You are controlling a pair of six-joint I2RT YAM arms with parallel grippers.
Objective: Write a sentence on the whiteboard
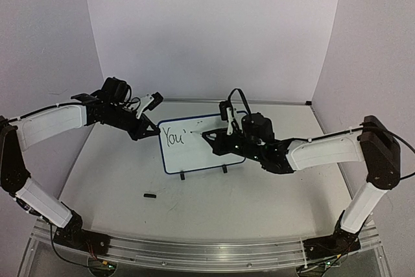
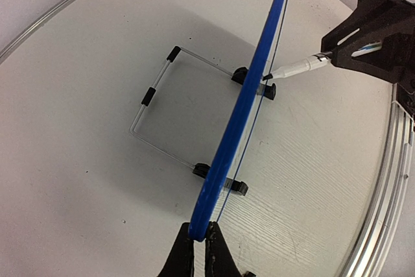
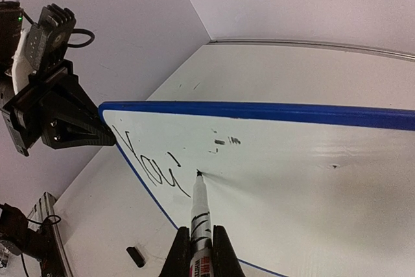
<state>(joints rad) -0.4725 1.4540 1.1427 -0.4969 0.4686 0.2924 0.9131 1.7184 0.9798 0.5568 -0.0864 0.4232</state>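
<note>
**Marker tip on board, "You" down, rest of the line pending**

- The whiteboard stands upright on its two feet. Its long axis runs left-right between the arms.
- The sentence reads "You" plus a short tick, in the board's upper-left corner. Right of that the face is bare apart from a few faint smudges.
- The marker has its tip touching the face just right of the "u", with the barrel angled into the board.
- The right gripper is clamped on the marker barrel, on the board's writing side.
- The left gripper is pinched on the blue frame at the board's left end, bracing it.
- The cap lies in front of the board, well apart.
- Judgement: the next stroke runs rightward along the long axis, away from the left gripper. The right arm writes and the left only holds.
- Risk: tip pressure could rock the board backward.
</note>
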